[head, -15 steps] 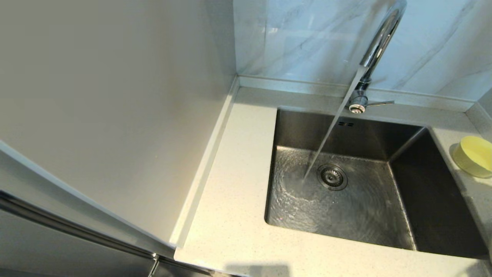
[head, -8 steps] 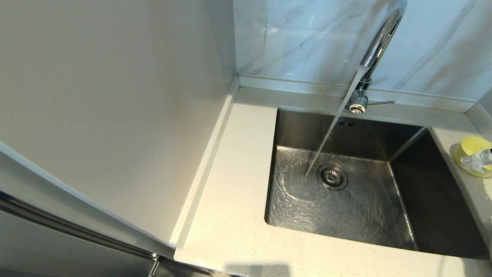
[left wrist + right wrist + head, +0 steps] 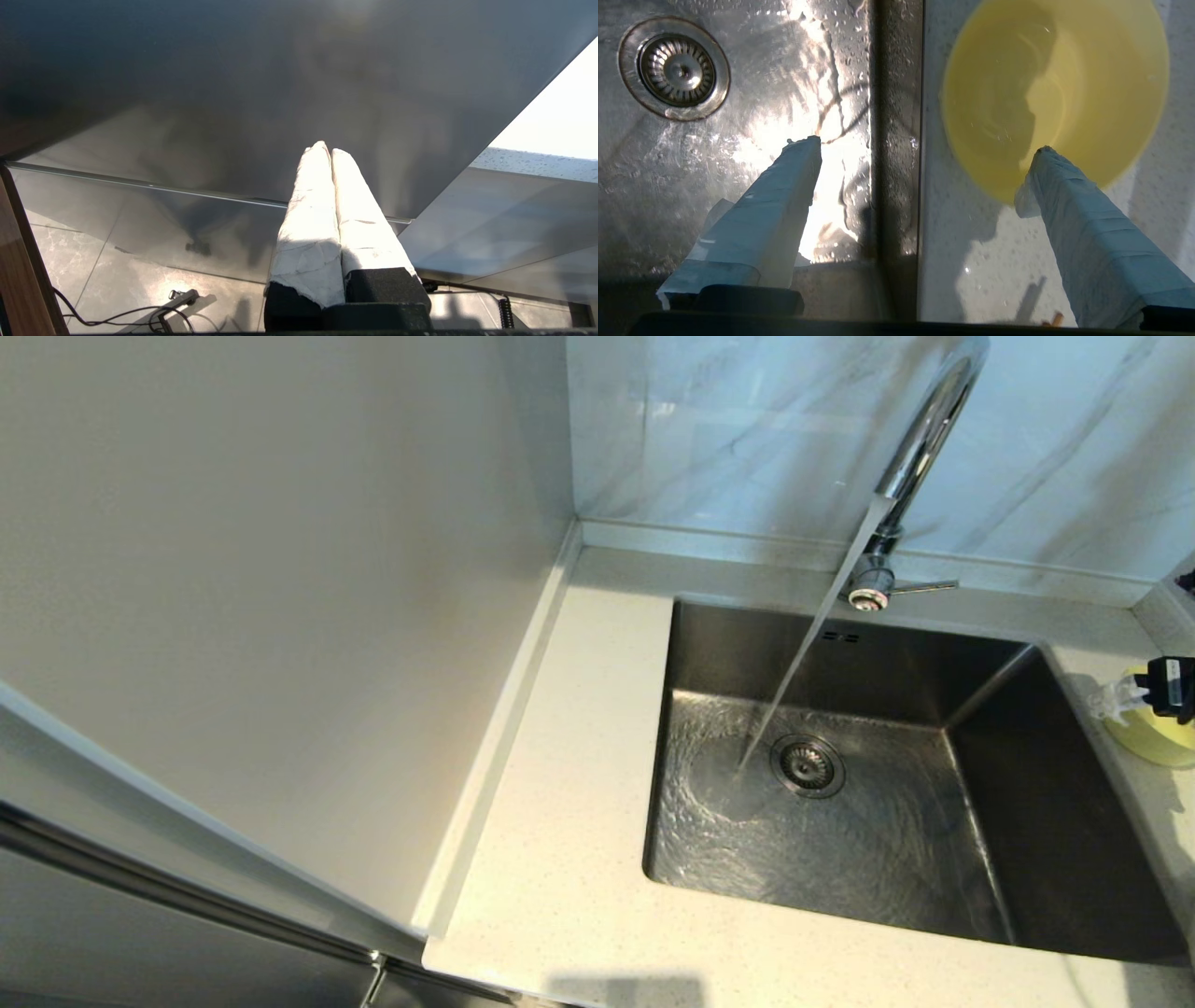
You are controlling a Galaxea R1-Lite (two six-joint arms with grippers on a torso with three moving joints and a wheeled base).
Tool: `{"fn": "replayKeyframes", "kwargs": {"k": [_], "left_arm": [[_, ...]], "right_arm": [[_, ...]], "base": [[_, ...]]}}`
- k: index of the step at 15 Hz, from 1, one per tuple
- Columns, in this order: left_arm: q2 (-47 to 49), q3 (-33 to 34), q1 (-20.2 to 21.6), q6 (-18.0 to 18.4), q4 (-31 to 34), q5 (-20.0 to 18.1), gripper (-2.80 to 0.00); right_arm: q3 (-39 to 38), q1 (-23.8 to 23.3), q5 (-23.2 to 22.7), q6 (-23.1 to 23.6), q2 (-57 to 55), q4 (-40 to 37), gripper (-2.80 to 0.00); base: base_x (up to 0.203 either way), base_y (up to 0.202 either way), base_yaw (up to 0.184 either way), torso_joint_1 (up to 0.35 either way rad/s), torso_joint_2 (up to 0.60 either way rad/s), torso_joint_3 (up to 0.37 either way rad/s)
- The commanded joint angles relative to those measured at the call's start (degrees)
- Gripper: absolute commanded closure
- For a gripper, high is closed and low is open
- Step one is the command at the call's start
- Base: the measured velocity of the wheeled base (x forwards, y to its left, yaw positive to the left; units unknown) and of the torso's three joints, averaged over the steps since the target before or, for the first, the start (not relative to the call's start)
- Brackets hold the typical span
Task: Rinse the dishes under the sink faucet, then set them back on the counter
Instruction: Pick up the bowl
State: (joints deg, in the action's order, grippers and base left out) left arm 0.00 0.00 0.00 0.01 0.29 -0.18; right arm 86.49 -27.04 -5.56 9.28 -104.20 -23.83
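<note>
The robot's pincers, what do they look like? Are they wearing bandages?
Sort of! The left pincer has two long fingers wrapped in crinkly white tape, growing out of black blocks at the base. The right pincer has the same long, tapering fingers with white tape wound in bands, looking bluish in the shade, on a black base too. No cables show on either one, but the right one has a small white label on its black body.

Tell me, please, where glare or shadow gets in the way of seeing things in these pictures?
Right wrist view: sun glare whitens the wet sink floor between the open right claw fingers; a shadow crosses the yellow bowl. Left wrist view: the counter at the top right is overexposed beside a dark panel. Head view: evenly lit.
</note>
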Motion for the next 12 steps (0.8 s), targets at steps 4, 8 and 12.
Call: {"fn": "replayKeyframes", "kwargs": {"k": [4,8,12], "left_arm": [[0.0,0.0,0.0,0.0,0.0,0.0,0.0],[0.0,0.0,0.0,0.0,0.0,0.0,0.0],[0.0,0.0,0.0,0.0,0.0,-0.1,0.0]], "right_arm": [[5.4,0.2,0.1,-4.3,-5.5,0.0,-2.8],[8.4,0.2,3.8,-5.2,-9.1,0.1,-2.8],[8.9,0.3,5.1,-5.2,-10.9,0.0,-2.8]], "base": [[0.0,0.0,0.0,0.0,0.0,0.0],[0.0,0.0,0.0,0.0,0.0,0.0],[0.0,0.0,0.0,0.0,0.0,0.0]]}}
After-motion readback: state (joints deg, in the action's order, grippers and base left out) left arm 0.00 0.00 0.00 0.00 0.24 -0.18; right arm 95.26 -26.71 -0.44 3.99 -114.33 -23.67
